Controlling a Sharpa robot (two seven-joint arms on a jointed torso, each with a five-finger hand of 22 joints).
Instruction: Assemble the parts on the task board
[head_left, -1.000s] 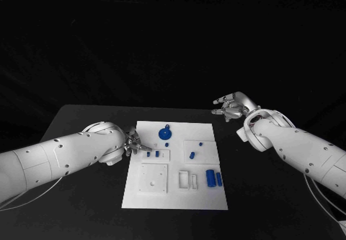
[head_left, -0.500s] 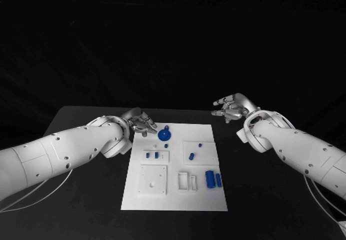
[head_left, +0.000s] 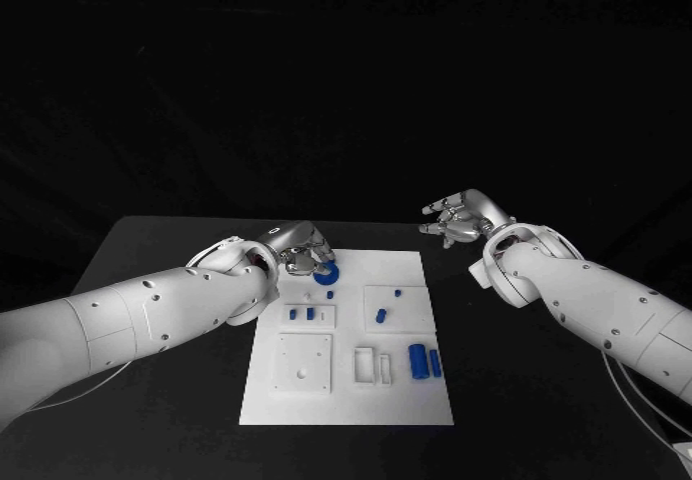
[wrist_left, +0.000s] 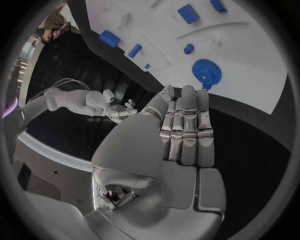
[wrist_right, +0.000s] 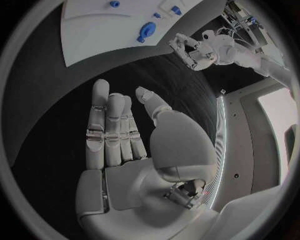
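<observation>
- The task board (head_left: 346, 390) lies in the middle of the black table (head_left: 159, 240), long side running away from me.
- A round blue gear (head_left: 327, 272) sits near the board's far left corner; small blue parts (head_left: 302, 313) lie just nearer me, a blue peg (head_left: 382, 314) stands toward the right edge, and two blue cylinders (head_left: 426, 361) lie side by side near the near right corner.
- My left hand (head_left: 300, 246) hovers over the board's far left corner, right above the gear; my wrist view shows the fingers (wrist_left: 187, 130) straight, close together and holding nothing.
- My right hand (head_left: 459, 220) is raised off the board beyond its far right corner, well apart from the parts, fingers (wrist_right: 109, 130) extended, palm empty.
</observation>
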